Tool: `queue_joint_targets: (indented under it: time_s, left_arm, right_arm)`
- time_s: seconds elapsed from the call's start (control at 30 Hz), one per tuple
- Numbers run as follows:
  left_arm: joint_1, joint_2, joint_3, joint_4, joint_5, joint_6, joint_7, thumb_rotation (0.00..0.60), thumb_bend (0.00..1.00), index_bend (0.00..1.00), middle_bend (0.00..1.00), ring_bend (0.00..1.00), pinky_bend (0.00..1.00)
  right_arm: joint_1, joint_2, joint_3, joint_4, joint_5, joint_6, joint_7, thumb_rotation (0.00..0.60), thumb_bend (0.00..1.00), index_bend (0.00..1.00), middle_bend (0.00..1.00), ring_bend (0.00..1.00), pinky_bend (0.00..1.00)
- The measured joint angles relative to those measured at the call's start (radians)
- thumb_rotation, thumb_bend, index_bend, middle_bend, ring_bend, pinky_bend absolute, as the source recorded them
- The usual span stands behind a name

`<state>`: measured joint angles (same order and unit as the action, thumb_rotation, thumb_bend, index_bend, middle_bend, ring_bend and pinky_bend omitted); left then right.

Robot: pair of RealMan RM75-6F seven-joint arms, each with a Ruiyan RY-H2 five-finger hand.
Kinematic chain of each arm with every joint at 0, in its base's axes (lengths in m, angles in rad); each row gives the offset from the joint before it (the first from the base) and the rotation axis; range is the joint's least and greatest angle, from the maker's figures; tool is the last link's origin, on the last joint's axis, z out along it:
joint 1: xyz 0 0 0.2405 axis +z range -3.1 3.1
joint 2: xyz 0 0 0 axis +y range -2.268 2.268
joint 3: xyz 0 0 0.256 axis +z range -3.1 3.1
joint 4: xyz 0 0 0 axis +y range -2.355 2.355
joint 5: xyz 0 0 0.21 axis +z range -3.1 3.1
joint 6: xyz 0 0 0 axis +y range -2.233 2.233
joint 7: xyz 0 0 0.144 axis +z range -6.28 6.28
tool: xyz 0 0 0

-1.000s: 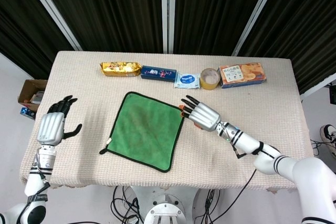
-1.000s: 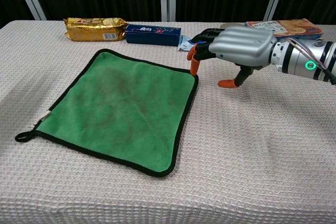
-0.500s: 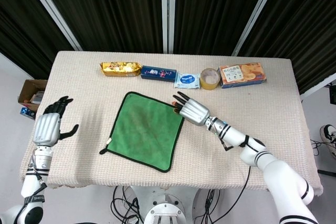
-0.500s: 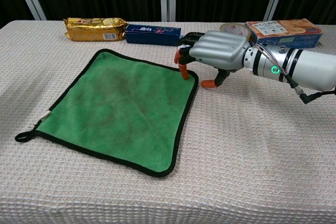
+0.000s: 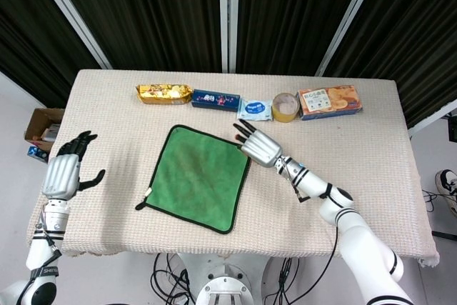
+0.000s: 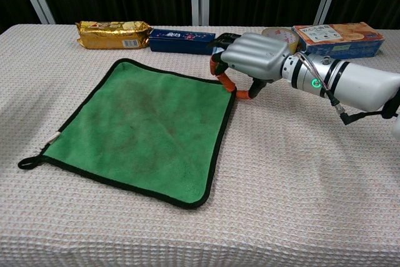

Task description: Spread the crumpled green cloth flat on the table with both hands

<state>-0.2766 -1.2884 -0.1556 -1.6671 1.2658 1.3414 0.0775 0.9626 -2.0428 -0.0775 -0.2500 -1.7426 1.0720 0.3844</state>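
The green cloth (image 5: 197,185) (image 6: 139,129) lay flat on the bench (image 5: 343,176) (image 6: 300,179), turned like a diamond, its hanging loop (image 6: 26,162) at the corner nearest the left robot hand. The right robot hand (image 5: 258,148) (image 6: 250,60) sat at the cloth's far right corner, orange fingertips (image 6: 220,70) curled down onto the black hem; whether they pinched the fabric could not be told. Well away from the cloth's left side, the left robot hand (image 5: 63,173) hovered released, fingers spread. Beyond the cloth stood a row: gold snack packet (image 5: 164,93) (image 6: 113,34), blue box (image 5: 215,99) (image 6: 182,40), wipes pack (image 5: 254,109), tape roll (image 5: 285,107), biscuit box (image 5: 329,101) (image 6: 337,32).
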Motion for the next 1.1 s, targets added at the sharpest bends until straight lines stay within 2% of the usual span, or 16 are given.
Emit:
queue_joint_targets:
  time_s: [0.2, 0.27, 0.33, 0.37, 0.47, 0.53, 0.7, 0.8, 0.93, 1.1]
  left_arm:
    - [0.000, 0.001, 0.001, -0.003, 0.007, 0.001, 0.001, 0.600, 0.25, 0.16, 0.09, 0.14, 0.18]
    - [-0.001, 0.001, 0.001, -0.004, 0.008, 0.000, 0.002, 0.600, 0.25, 0.16, 0.09, 0.14, 0.18]
    - [-0.003, 0.001, 0.000, -0.004, 0.007, -0.003, 0.005, 0.600, 0.25, 0.16, 0.09, 0.14, 0.18]
    - [-0.003, 0.001, 0.000, -0.004, 0.005, -0.004, 0.006, 0.600, 0.25, 0.16, 0.09, 0.14, 0.18]
    - [-0.004, 0.003, -0.004, -0.004, 0.001, -0.006, 0.006, 0.600, 0.25, 0.16, 0.09, 0.14, 0.18]
    - [-0.004, 0.007, -0.006, -0.004, -0.002, -0.004, 0.007, 0.600, 0.25, 0.17, 0.09, 0.14, 0.18]
    - [0.007, 0.029, -0.015, 0.020, -0.016, 0.016, 0.027, 0.600, 0.25, 0.17, 0.09, 0.14, 0.18]
    - [0.019, 0.049, -0.020, 0.049, -0.028, 0.034, 0.045, 0.600, 0.25, 0.17, 0.09, 0.14, 0.18]
    - [0.036, 0.076, -0.019, 0.092, -0.028, 0.069, 0.093, 0.600, 0.25, 0.17, 0.09, 0.14, 0.17]
    - [0.073, 0.121, 0.003, 0.111, -0.018, 0.102, 0.131, 0.600, 0.20, 0.17, 0.09, 0.14, 0.16]
  right_arm:
    - [-0.008, 0.008, 0.001, 0.032, 0.017, -0.002, 0.013, 0.600, 0.22, 0.63, 0.28, 0.00, 0.00]
    - [-0.009, 0.011, 0.000, 0.033, 0.019, -0.007, 0.015, 0.600, 0.22, 0.60, 0.27, 0.00, 0.00]
    - [-0.008, 0.015, -0.006, 0.028, 0.017, -0.013, 0.015, 0.600, 0.22, 0.47, 0.22, 0.00, 0.00]
    - [-0.009, 0.017, -0.009, 0.024, 0.016, -0.014, 0.014, 0.600, 0.22, 0.34, 0.18, 0.00, 0.00]
    - [-0.013, 0.026, -0.010, 0.003, 0.019, -0.013, 0.009, 0.600, 0.21, 0.08, 0.11, 0.00, 0.00]
    - [-0.019, 0.040, -0.008, -0.021, 0.022, 0.000, 0.005, 0.600, 0.20, 0.01, 0.08, 0.00, 0.00]
    - [-0.055, 0.114, 0.014, -0.109, 0.042, 0.100, -0.018, 0.600, 0.20, 0.00, 0.07, 0.00, 0.00]
    - [-0.094, 0.202, 0.036, -0.225, 0.065, 0.170, -0.051, 0.600, 0.21, 0.00, 0.07, 0.00, 0.00]
    - [-0.161, 0.354, 0.060, -0.458, 0.105, 0.235, -0.130, 0.600, 0.23, 0.00, 0.08, 0.00, 0.00]
    - [-0.279, 0.602, 0.069, -0.871, 0.184, 0.291, -0.243, 0.600, 0.23, 0.00, 0.08, 0.00, 0.00]
